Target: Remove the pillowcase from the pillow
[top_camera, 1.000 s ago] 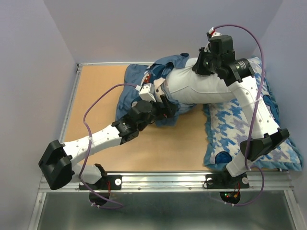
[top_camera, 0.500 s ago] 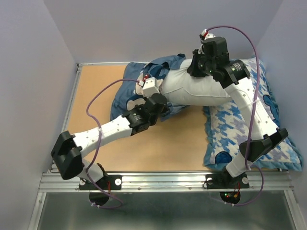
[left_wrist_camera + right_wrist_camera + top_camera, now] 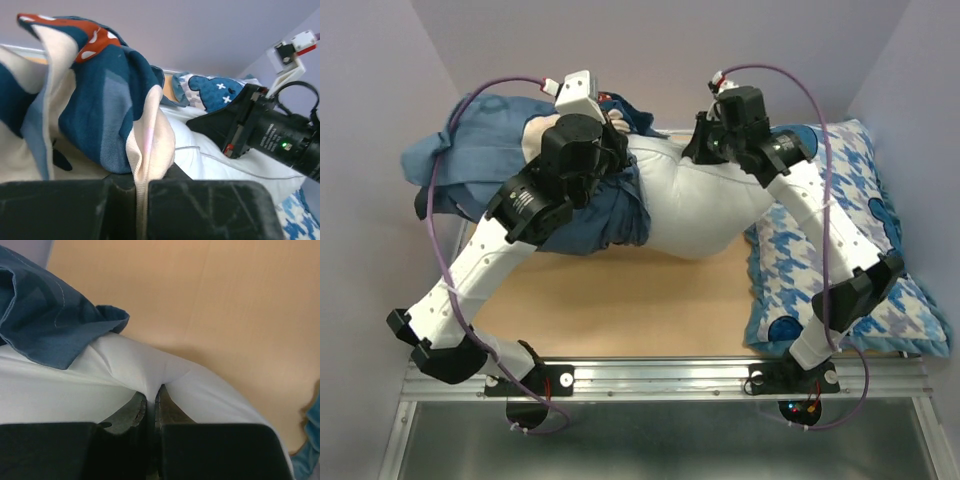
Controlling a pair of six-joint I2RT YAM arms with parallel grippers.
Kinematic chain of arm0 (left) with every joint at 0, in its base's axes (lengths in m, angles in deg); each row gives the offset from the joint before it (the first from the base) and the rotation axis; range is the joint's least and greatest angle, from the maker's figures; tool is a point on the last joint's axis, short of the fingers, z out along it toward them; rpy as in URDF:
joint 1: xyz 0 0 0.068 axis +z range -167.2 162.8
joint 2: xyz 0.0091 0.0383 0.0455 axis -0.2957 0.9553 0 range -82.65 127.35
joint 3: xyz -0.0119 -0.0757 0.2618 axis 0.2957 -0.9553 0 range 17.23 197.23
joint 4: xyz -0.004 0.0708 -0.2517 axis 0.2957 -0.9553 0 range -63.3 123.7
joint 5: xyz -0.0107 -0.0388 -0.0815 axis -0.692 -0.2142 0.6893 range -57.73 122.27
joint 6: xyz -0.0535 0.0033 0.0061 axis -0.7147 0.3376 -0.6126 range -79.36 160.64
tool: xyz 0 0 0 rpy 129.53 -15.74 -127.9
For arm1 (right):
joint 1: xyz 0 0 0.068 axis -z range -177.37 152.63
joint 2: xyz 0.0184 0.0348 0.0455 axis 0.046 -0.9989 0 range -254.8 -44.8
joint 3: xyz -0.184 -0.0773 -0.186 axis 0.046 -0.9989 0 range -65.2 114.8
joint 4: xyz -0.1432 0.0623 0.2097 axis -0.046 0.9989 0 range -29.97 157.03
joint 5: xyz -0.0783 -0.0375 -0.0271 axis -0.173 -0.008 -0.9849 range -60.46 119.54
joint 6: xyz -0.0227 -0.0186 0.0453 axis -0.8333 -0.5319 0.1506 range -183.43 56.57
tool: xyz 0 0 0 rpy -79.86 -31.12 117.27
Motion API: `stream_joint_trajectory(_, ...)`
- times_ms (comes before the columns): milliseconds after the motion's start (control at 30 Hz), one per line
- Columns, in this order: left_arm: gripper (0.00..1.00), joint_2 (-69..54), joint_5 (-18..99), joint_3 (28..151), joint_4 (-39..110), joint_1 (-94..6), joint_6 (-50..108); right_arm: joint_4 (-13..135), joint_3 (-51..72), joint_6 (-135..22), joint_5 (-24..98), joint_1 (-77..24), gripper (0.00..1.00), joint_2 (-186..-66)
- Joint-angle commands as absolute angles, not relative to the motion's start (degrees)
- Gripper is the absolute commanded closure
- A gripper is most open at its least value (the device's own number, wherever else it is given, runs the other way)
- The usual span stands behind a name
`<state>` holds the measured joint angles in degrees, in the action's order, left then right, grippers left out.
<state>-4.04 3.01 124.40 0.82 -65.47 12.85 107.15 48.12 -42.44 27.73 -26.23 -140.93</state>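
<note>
The dark slate-blue pillowcase [image 3: 470, 150] is hoisted off the table at the back left, still covering the left end of the white pillow [image 3: 695, 205]. My left gripper [image 3: 618, 148] is raised high and shut on a fold of the pillowcase [image 3: 100, 110], whose cream inner side runs down between the jaws of the left gripper [image 3: 141, 200]. My right gripper [image 3: 700, 140] holds the pillow's back edge near the middle. In the right wrist view the right gripper [image 3: 151, 395] is shut on a pinch of white pillow [image 3: 75, 390], with the pillowcase [image 3: 50, 325] bunched at upper left.
A blue-and-white houndstooth pillow [image 3: 830, 250] lies along the right side under my right arm. The tan tabletop [image 3: 650, 300] shows in front of the pillow. Grey walls close in on the left, back and right; a metal rail [image 3: 660, 380] runs along the near edge.
My left gripper closed on the pillowcase and swung up and back, lifting the fabric off the table to the left. The pillow rose with it. My right gripper shifted slightly left, still pinching.
</note>
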Motion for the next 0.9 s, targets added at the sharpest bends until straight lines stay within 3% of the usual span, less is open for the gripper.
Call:
stream_joint_trajectory(0,1.0,-3.63,13.34,114.12,9.69,-57.56,14.72,100.65,37.39,-42.96,19.78,-23.73,0.99,-146.3)
stream_joint_trajectory(167,1.0,-3.28,26.19,93.21,21.3,-50.44,10.24,98.35,39.2,-43.04,23.64,-23.21,0.99,-157.26)
stream_joint_trajectory(267,1.0,-2.32,27.7,88.51,24.73,-49.99,9.18,98.27,45.61,-42.96,24.96,-22.85,0.99,-164.22)
stream_joint_trajectory(333,1.0,0.04,27.61,88.33,25.7,-49.64,9.0,98.53,52.81,-43.39,26.89,-22.42,0.93,-167.83)
stream_joint_trajectory(433,1.0,5.48,27.96,92.09,24.13,-47.88,9.61,98.97,61.32,-43.05,28.04,-21.54,0.67,-171.44)
stream_joint_trajectory(467,1.0,6.72,28.31,92.81,24.12,-47.35,9.61,98.97,62.75,-42.87,28.22,-21.27,0.47,-171.27)
stream_joint_trajectory(567,1.0,11.12,29.98,95.44,24.65,-45.59,9.7,98.18,66.27,-43.65,26.82,-21.01,0.23,-167.77)
stream_joint_trajectory(633,1.0,14.01,30.68,97.37,24.65,-44.54,10.05,96.26,65.5,-44.62,25.76,-21.01,0.15,-163.46)
stream_joint_trajectory(867,1.0,19.56,34.11,102.11,24.74,-42.17,10.76,90.54,57.43,-46.12,26.11,-21.01,0.05,-148.54)
